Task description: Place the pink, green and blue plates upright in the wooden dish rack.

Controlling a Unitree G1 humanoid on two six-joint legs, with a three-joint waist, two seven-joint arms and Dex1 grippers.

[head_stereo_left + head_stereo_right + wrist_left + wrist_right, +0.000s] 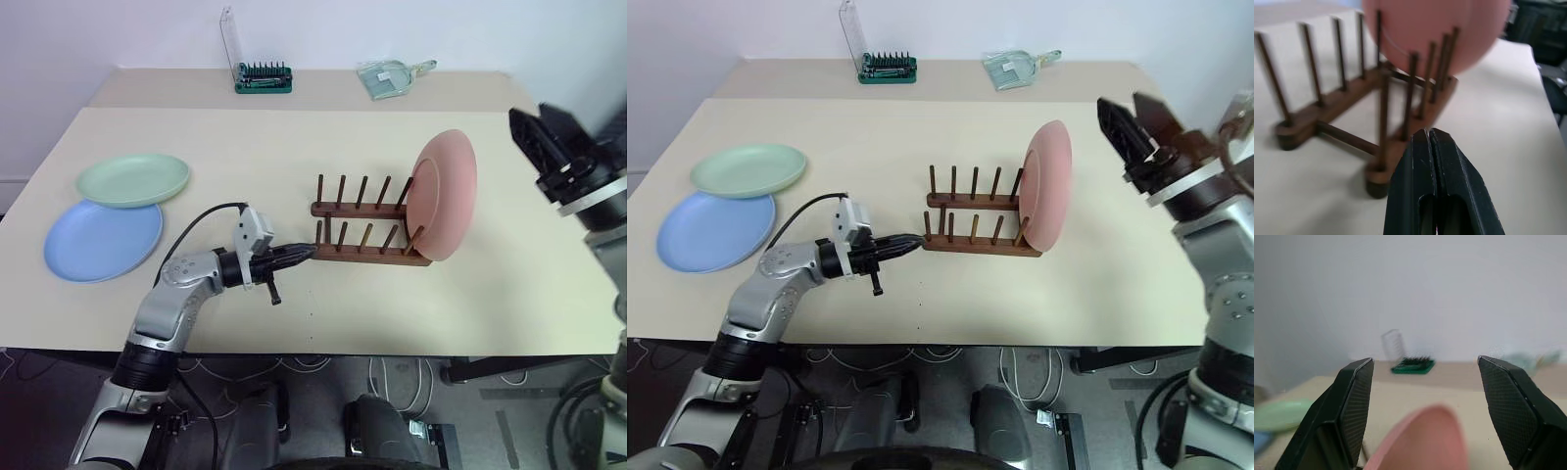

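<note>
Both head eyes look fwd and down over the table, sharing the whole top w/ the wooden dish rack mid-frame. Left wrist cam sits low, v. close to the rack's end, looking along its rails to the pink plate. Right wrist cam is above that plate, facing across the table to the wall; both wrist views share it.

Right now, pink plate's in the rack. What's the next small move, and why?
Probably send the left gripper toward the green plate. The pink plate stands upright at the right end of the wooden dish rack, and the right gripper is open and clear of it. The green plate overlaps the blue plate, so it goes first.
</note>
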